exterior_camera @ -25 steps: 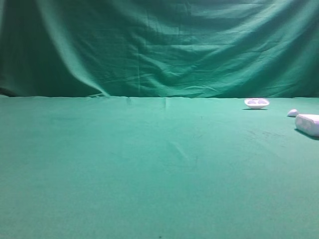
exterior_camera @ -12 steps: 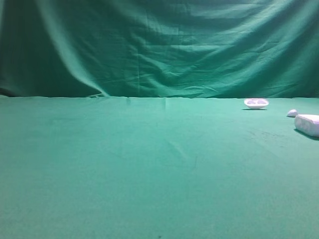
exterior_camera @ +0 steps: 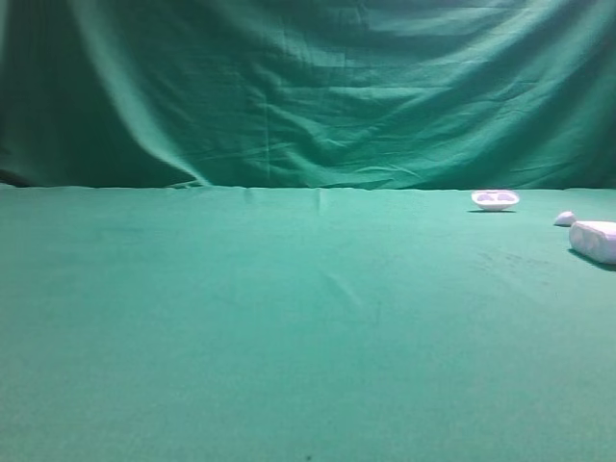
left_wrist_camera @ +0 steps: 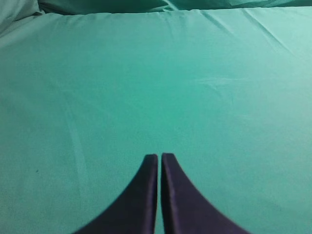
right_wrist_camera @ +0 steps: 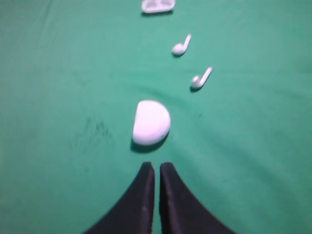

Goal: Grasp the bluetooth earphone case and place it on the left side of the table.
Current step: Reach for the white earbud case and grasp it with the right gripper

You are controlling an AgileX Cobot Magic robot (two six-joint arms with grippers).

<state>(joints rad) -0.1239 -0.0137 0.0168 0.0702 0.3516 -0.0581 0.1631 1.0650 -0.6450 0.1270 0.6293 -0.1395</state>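
Green cloth bench (exterior_camera: 241, 327), draped backdrop behind. Earphone case (right_wrist_camera: 151, 122) lies just ahead of my right gripper (right_wrist_camera: 156, 166), jaws closed, empty. Left gripper (left_wrist_camera: 159, 157) likewise closed, idle.

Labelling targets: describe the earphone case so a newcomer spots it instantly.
On the green cloth table, look far right. The smooth white rounded plastic earphone case lies nearest the camera, cut by the edge. It is bigger than the small white lump and the shallow white dish.
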